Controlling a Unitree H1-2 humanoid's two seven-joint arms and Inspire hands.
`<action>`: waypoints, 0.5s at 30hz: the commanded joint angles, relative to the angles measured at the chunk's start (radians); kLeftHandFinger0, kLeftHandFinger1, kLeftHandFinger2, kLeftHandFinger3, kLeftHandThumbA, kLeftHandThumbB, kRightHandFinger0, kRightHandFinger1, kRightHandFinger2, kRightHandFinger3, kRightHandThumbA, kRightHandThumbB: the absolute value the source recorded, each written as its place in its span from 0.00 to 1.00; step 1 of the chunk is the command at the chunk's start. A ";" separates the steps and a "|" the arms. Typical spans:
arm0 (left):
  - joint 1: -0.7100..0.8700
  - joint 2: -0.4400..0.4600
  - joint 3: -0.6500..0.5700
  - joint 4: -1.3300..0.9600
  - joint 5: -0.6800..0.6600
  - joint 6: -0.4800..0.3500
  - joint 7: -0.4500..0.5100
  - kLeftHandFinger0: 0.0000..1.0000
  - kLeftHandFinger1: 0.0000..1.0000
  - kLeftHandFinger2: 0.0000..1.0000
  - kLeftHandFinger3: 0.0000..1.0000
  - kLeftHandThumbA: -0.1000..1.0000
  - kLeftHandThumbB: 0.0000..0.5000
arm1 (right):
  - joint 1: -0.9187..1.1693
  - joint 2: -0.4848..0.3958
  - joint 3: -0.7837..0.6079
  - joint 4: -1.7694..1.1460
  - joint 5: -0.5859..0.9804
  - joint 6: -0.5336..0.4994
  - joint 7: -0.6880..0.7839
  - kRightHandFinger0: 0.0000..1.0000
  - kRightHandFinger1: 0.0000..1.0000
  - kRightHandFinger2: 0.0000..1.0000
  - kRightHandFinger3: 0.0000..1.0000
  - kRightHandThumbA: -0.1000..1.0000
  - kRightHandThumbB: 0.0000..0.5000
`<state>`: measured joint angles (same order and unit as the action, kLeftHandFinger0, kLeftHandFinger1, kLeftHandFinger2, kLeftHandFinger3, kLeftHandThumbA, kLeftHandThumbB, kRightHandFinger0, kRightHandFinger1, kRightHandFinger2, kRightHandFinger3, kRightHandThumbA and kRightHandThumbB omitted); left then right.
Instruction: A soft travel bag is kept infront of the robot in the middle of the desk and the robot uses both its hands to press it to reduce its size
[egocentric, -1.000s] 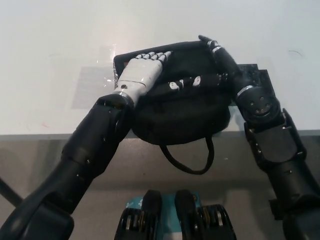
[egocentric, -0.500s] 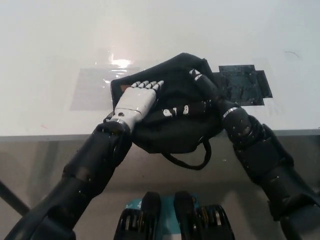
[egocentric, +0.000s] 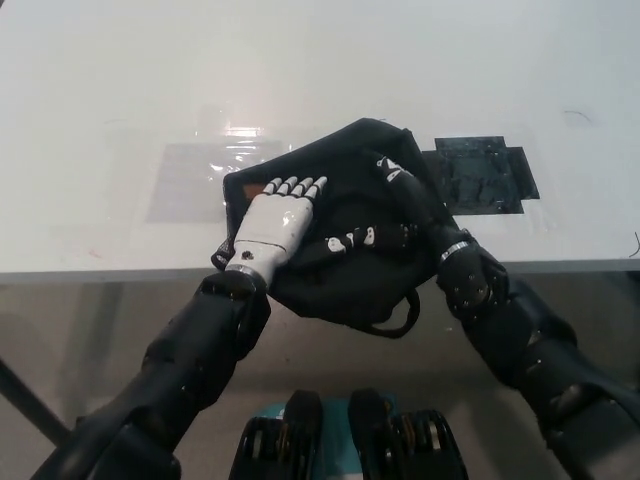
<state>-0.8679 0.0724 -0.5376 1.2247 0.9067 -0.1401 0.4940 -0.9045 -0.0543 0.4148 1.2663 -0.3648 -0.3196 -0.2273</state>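
Head view: we see the black travel bag (egocentric: 345, 265) at the frame's centre, overhanging the near edge of the white counter (egocentric: 320, 80). Our white left hand (egocentric: 272, 225) lies flat on it, fingers spread, grasping nothing. Our black right hand (egocentric: 405, 200) presses its right side, likewise flat.

The black right hand (egocentric: 400, 205) blends into the black travel bag (egocentric: 345, 270) so its fingers are hard to tell apart, and the white left hand (egocentric: 275, 222) covers the bag's left part.
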 joint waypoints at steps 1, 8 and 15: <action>0.133 -0.005 -0.033 0.124 -0.031 0.007 -0.065 1.00 1.00 1.00 1.00 1.00 0.47 | 0.126 -0.004 0.059 0.142 -0.082 0.105 -0.074 1.00 1.00 1.00 1.00 1.00 0.22; 0.122 0.000 -0.057 0.146 -0.033 0.010 -0.074 1.00 1.00 1.00 1.00 1.00 0.50 | 0.118 -0.002 0.090 0.156 -0.088 0.125 -0.084 1.00 1.00 1.00 1.00 1.00 0.21; 0.100 0.024 -0.072 0.112 -0.046 -0.022 -0.047 1.00 1.00 1.00 1.00 1.00 0.47 | 0.055 -0.010 0.078 0.129 -0.073 0.094 -0.084 1.00 1.00 1.00 1.00 1.00 0.25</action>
<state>-0.8807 0.0734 -0.5875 1.2622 0.8830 -0.1528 0.5405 -0.9180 -0.0481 0.4864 1.3055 -0.4117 -0.3254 -0.3484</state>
